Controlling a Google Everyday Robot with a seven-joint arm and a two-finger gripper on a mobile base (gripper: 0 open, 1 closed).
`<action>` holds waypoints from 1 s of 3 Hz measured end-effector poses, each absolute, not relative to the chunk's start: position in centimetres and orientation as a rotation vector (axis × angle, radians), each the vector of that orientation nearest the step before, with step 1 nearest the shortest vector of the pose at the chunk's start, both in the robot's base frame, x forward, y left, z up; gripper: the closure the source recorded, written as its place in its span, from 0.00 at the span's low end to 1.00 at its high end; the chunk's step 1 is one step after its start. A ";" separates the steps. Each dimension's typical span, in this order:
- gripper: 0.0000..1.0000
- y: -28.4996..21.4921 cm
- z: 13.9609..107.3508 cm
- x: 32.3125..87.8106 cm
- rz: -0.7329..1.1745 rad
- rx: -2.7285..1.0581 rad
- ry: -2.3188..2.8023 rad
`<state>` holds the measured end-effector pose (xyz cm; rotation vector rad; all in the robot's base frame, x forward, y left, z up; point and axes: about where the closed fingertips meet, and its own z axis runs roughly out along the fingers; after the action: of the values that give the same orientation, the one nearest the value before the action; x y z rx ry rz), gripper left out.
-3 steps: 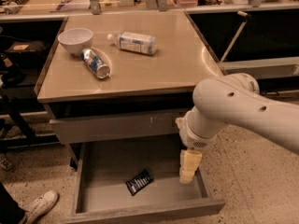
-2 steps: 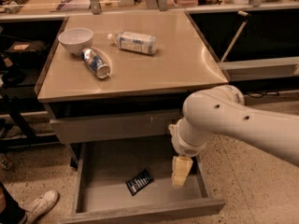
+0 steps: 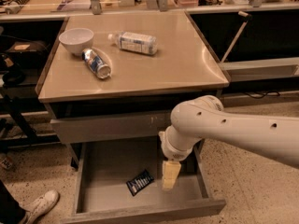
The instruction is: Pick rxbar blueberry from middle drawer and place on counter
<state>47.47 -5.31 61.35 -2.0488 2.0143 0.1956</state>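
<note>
The rxbar blueberry (image 3: 139, 182), a small dark bar with white lettering, lies on the grey floor of the open middle drawer (image 3: 103, 167), near its front centre. My white arm comes in from the right and hangs over the drawer. The gripper (image 3: 169, 176) shows as a pale yellowish tip pointing down inside the drawer, just right of the bar and apart from it. The tan counter (image 3: 187, 59) sits above the drawers.
On the counter lie a white bowl (image 3: 76, 40) and a blue-silver can (image 3: 96, 63) on its side at the left, and a plastic bottle (image 3: 134, 42) on its side at the back centre. A closed drawer front (image 3: 105, 127) sits above the open drawer. A shoe (image 3: 38, 206) is at lower left.
My arm and gripper have moved left across the drawer, closer to the bar. The bar and the things on the counter have not moved.
</note>
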 end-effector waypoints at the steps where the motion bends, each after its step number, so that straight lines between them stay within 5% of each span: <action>1: 0.00 -5.3 61.2 47.4 0.200 -2.050 2.016; 3: 0.00 -2.1 55.8 48.2 0.217 -2.090 1.985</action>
<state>48.18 -2.12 55.79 -2.0901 1.9850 0.2166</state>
